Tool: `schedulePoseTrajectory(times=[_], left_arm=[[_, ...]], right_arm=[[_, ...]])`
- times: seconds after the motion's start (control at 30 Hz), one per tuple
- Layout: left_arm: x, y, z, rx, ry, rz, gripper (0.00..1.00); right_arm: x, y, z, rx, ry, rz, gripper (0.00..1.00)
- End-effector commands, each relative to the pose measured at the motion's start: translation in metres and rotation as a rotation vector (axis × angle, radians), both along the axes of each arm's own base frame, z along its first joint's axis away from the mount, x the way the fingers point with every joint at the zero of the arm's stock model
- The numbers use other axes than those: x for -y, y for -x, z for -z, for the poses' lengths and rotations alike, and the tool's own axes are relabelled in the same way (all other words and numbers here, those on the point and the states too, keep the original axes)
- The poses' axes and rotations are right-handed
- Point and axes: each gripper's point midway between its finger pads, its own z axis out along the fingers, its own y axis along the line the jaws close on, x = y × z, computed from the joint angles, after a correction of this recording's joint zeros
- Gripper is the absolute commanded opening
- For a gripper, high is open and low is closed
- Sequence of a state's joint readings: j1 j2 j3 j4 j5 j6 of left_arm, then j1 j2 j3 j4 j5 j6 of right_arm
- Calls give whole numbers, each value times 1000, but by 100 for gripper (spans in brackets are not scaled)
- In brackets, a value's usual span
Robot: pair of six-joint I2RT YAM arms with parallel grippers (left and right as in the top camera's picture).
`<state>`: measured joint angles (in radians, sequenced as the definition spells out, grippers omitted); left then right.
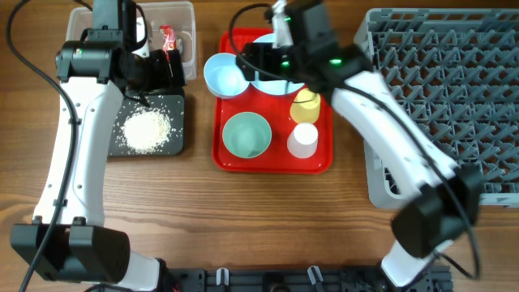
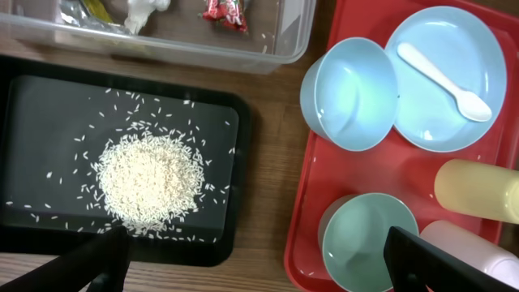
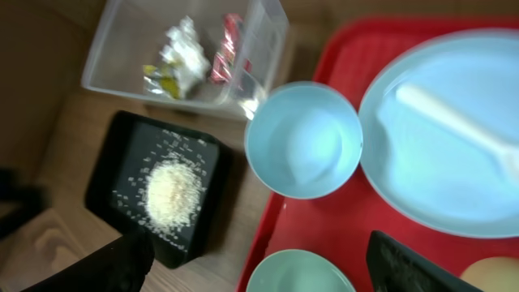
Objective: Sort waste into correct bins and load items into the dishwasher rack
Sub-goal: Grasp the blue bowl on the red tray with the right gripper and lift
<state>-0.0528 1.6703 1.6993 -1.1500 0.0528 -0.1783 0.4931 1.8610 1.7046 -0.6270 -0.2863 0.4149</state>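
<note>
On the black tray [image 1: 180, 144] rice [image 1: 147, 130] is sorted, wrappers [image 1: 168, 38] lie in the clear tub [image 1: 188, 16], yet dishes [image 1: 246, 135] await the rack [image 1: 438, 89]; left gripper [image 2: 259, 272] and right gripper [image 3: 268, 268] gape empty.

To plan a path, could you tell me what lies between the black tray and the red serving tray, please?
Only bare wooden table separates the black tray from the red serving tray; the left wrist view shows it.

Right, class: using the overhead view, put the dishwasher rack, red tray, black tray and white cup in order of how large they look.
1. dishwasher rack, largest even though the frame edge cuts it off
2. red tray
3. black tray
4. white cup
</note>
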Motion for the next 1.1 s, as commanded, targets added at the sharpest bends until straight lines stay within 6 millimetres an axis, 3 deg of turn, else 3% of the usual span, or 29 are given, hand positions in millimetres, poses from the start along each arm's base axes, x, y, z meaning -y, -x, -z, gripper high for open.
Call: schedulePoseTrajectory(times=[0.0, 0.17, 0.43, 0.57, 0.6, 0.73, 0.8, 0.97, 1.03, 1.07], left_arm=[[-2, 4, 16, -45, 7, -15, 100], [-2, 6, 20, -58, 5, -13, 100], [-2, 9, 22, -71, 5, -13, 100], [-2, 13, 23, -88, 4, -13, 100], [-2, 13, 23, -89, 4, -13, 100], [-2, 13, 23, -89, 4, -13, 100], [-2, 13, 23, -90, 4, -13, 100], [-2, 13, 23, -89, 4, -13, 100], [-2, 13, 23, -89, 4, -13, 100], [-2, 13, 23, -89, 4, -13, 100]], right_arm=[[-21, -16, 74, -169, -26, 68, 81], [-25, -18, 133, -274, 10, 88, 75], [-39, -9, 186, -344, 50, 84, 60], [-44, -19, 193, -311, 30, 80, 59], [-44, -20, 195, -308, 31, 82, 54], [-42, -24, 196, -289, 46, 97, 16], [-36, -27, 198, -264, 79, 98, 4], [-30, -28, 193, -223, 126, 59, 4], [-23, -33, 176, -183, 146, 82, 4], [-18, -38, 155, -130, 155, 80, 4]])
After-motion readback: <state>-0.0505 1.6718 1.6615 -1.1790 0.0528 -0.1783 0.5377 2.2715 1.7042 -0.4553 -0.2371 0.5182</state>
